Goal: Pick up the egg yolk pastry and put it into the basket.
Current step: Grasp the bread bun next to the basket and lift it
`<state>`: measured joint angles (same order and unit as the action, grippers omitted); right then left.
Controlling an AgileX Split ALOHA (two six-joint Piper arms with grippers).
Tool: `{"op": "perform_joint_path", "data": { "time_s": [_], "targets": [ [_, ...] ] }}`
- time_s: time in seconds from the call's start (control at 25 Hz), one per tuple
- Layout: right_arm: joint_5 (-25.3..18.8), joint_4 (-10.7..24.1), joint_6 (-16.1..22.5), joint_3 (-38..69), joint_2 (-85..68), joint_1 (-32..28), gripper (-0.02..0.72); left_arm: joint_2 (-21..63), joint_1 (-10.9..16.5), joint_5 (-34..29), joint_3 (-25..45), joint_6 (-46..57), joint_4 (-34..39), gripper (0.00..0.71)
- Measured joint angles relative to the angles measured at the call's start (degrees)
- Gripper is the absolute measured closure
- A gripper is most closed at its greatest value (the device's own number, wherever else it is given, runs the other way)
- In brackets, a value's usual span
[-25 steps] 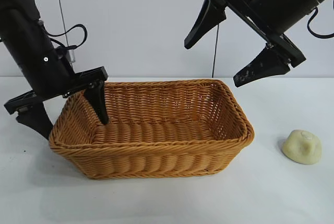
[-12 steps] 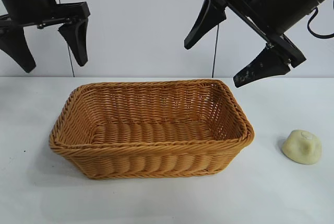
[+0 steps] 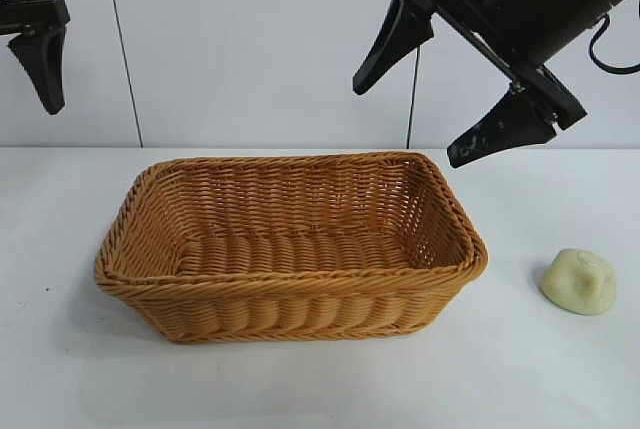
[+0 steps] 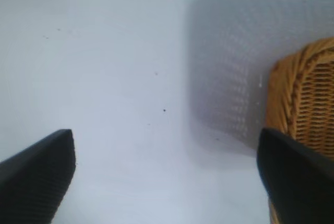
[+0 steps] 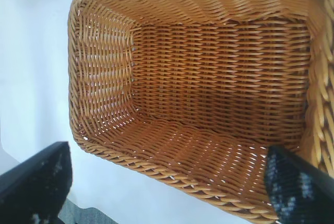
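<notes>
Egg yolk pastry (image 3: pixel 579 281) sits on surface (image 3: pixel 520 369) right of empty basket (image 3: pixel 290 245); right end effector (image 3: pixel 437 79), wide open and empty, hangs above basket, risks nudging pastry away on descent.

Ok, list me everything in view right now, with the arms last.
basket: one, golden-brown wicker, middle of the table, nothing in it.
pastry: one, pale cream-yellow, on the table to the right of the basket, apart from it.
table: one, white, under everything.
wall: white panels behind the table.
left claw: black, open, empty, high at the exterior view's upper left edge, left of the basket; only one finger shows there.
right claw: black, open, empty, hanging above the basket's right end, tilted toward it.
</notes>
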<state>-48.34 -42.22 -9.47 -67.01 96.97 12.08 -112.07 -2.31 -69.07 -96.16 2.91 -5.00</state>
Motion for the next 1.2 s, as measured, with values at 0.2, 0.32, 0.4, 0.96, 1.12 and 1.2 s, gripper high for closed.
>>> {"op": "perform_joint_path", "data": {
  "time_s": [0.2, 0.32, 0.4, 0.96, 1.12, 1.2],
  "targets": [
    [0.0, 0.0, 0.0, 0.0, 0.0, 0.0, 0.010, 3.5, -0.9, -0.1, 0.0, -0.8, -0.7, 0.014],
    [0.0, 0.0, 0.0, 0.0, 0.0, 0.0, 0.010, 8.2, -1.7, 0.1, 2.4, -1.1, -0.9, 0.014],
    [0.0, 0.0, 0.0, 0.0, 0.0, 0.0, 0.010, 12.6, -1.9, 0.1, 6.7, -1.7, -1.1, 0.014],
    [-0.7, 0.0, 0.0, 0.0, 0.0, 0.0, 0.010, 55.3, -1.9, -0.4, 47.2, -4.6, -0.5, 0.014],
    [-0.7, 0.0, 0.0, 0.0, 0.0, 0.0, 0.010, 66.9, -1.9, 3.4, 56.8, -4.7, -0.5, 0.014],
    [-0.7, 0.0, 0.0, 0.0, 0.0, 0.0, 0.010, 73.1, -1.9, 5.8, 60.5, -4.7, -0.4, 0.014]
  ]
}}
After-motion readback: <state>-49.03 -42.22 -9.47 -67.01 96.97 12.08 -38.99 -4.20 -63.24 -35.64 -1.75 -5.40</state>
